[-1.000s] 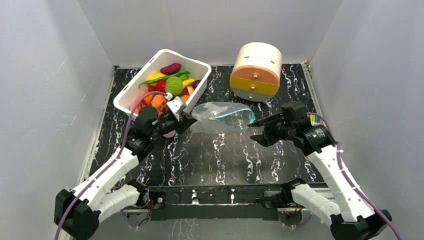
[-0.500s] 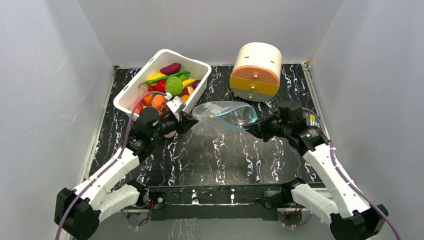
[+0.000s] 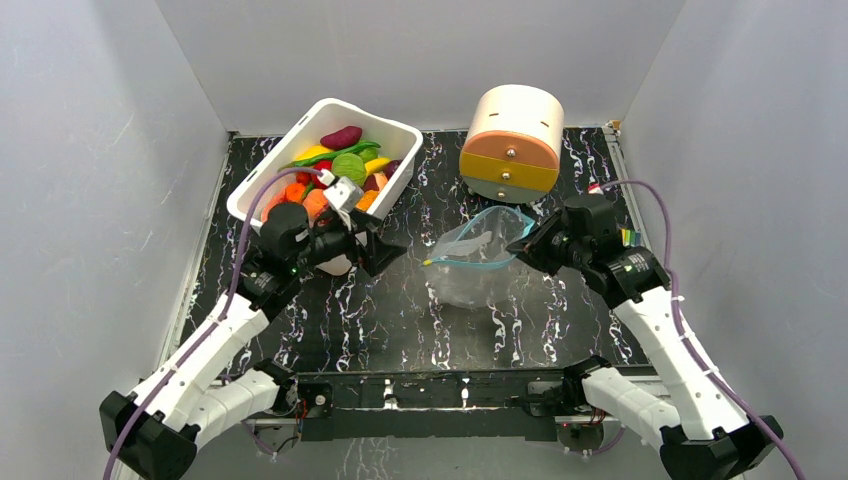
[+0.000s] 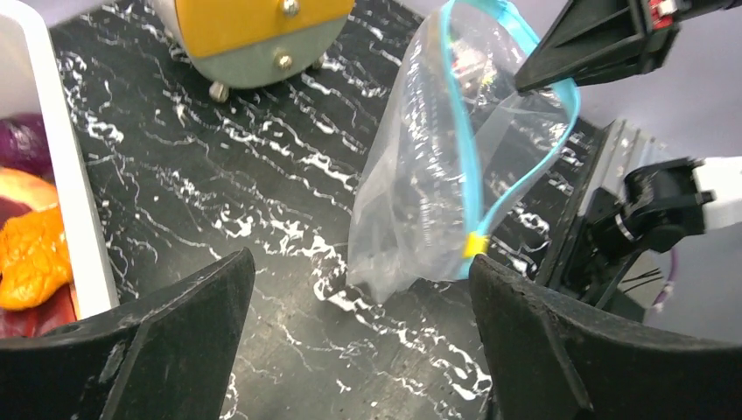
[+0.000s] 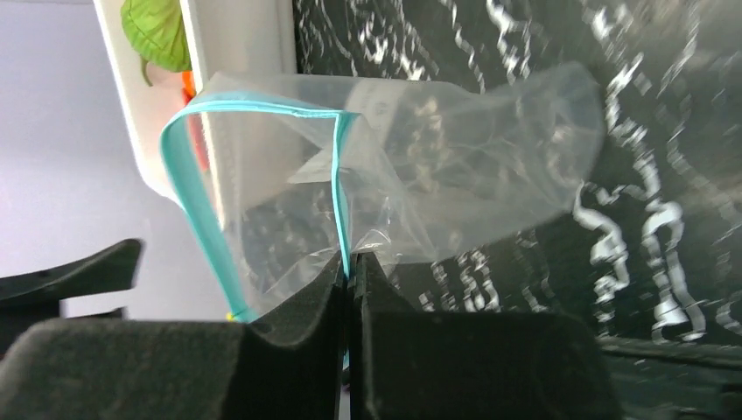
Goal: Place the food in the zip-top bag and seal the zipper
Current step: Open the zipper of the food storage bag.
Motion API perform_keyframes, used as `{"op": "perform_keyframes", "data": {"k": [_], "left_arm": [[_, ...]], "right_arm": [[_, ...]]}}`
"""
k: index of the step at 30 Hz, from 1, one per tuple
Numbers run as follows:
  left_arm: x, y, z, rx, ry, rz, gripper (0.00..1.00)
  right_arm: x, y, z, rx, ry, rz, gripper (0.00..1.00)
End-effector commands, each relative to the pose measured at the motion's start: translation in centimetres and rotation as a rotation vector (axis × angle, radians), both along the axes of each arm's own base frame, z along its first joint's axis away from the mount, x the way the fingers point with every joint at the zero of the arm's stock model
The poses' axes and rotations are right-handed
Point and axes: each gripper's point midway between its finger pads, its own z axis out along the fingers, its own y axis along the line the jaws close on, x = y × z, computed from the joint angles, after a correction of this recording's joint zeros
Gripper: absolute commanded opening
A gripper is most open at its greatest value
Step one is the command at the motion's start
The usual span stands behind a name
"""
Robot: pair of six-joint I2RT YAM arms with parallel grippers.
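Clear plastic bag [image 3: 465, 285]: hanging mid-table, pinched at teal zipper [image 3: 470, 265] by right claw [image 3: 522, 243], fingers pressed together. Left claw [image 3: 378, 245]: spread wide, empty, beside white bin [image 3: 372, 113]. Food [image 3: 347, 167]: all in bin. Risk: single-edge hold, mouth sagging closed, film slipping under load.

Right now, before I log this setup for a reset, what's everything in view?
bag: one, clear with a teal strip along its open mouth, mid-table, held up by that edge
bin: one, white, far left
toy food: a heap, mixed colours, all in the bin
drawer box: one, cream with orange and yellow fronts, far middle
table: one, black marbled
left fingers: open, beside the bin, holding nothing
right fingers: shut on the bag's mouth edge
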Motion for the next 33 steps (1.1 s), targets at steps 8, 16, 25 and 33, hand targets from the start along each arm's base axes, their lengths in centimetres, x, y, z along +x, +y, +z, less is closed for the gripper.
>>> {"op": "perform_keyframes", "data": {"k": [8, 16, 25, 33], "left_arm": [[-0.7, -2.9, 4.1, -0.151, 0.228, -0.074, 0.87], [0.9, -5.5, 1.3, -0.208, 0.457, -0.066, 0.79], [1.8, -8.7, 0.0, -0.176, 0.449, -0.074, 0.81], [3.2, -10.3, -0.4, -0.04, 0.368, -0.012, 0.79]], "right_arm": [[2.2, -2.5, 5.7, -0.436, -0.342, 0.29, 0.0], [1.6, -0.2, 3.2, -0.425, -0.26, 0.535, 0.0], [2.4, 2.3, 4.1, -0.334, -0.296, 0.575, 0.0], [3.6, 3.9, 6.3, -0.312, -0.341, 0.589, 0.0]]}}
